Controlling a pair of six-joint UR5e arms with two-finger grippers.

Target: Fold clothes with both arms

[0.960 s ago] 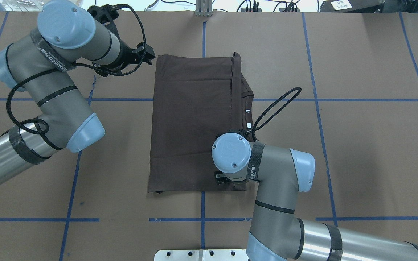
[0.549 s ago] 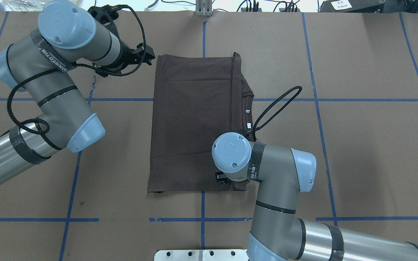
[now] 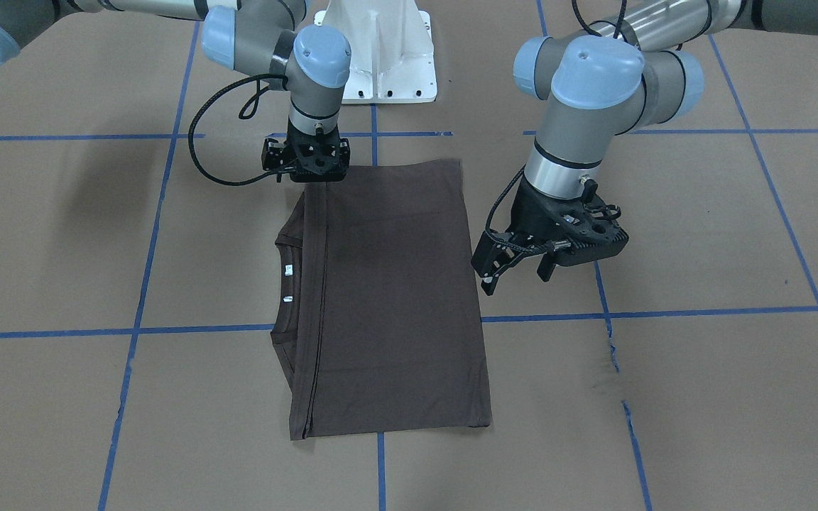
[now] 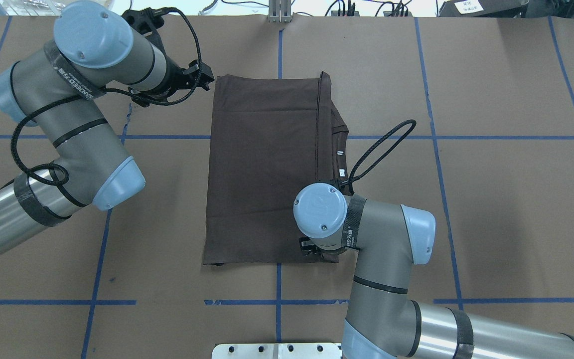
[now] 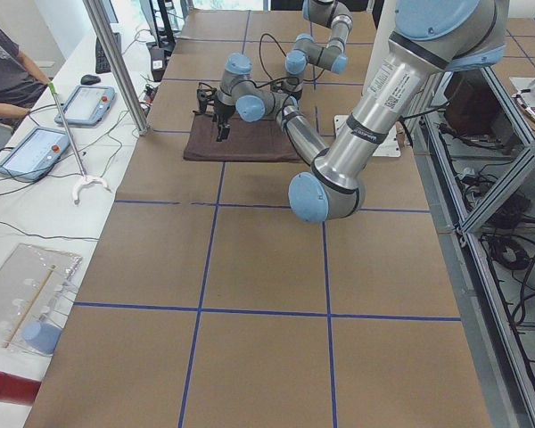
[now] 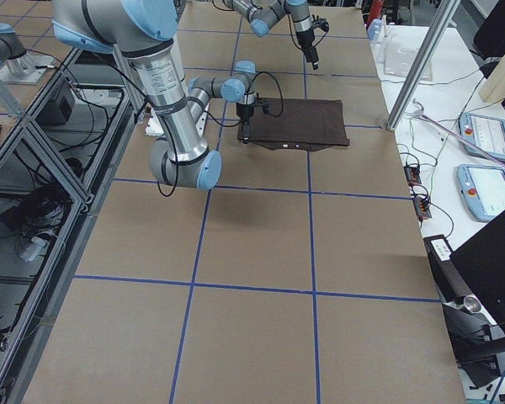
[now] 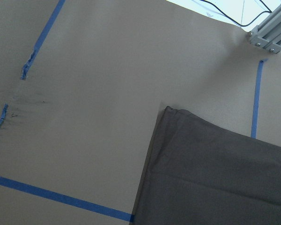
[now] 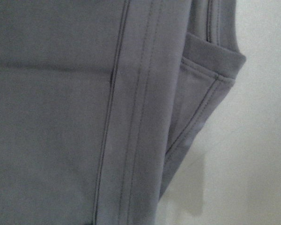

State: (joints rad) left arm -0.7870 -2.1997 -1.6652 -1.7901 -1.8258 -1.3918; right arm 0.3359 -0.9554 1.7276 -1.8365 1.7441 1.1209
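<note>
1. A dark brown T-shirt (image 4: 262,169) is pictured lying flat near the middle of the paper-covered bench (image 4: 491,199), across the blue tape lines (image 4: 516,137) that mark it out.
2. The job is judged to be partway done. The garment is already gathered into a tidy long rectangle with no sleeve sticking out, and a stitched hem (image 3: 320,305) is laid along the collar side. At least one more fold across the length is judged to be left, and no part of the cloth is seen lifted.
3. The ribbed collar (image 3: 282,284) is seen peeking out past that hem, with small white neck tags (image 3: 287,270) showing on it. The top layer is mostly smooth, marked only by faint creases.
4. The left end effector (image 3: 515,280) is seen released and empty, its fingers spread. It is held above bare bench just off the shirt's folded edge, clear of the cloth.
5. The right end effector (image 3: 307,170) is pointed straight down at the collar-side corner nearest the robot. Its fingers are hidden under the wrist and its own camera is filled with cloth, but it is released.
</note>
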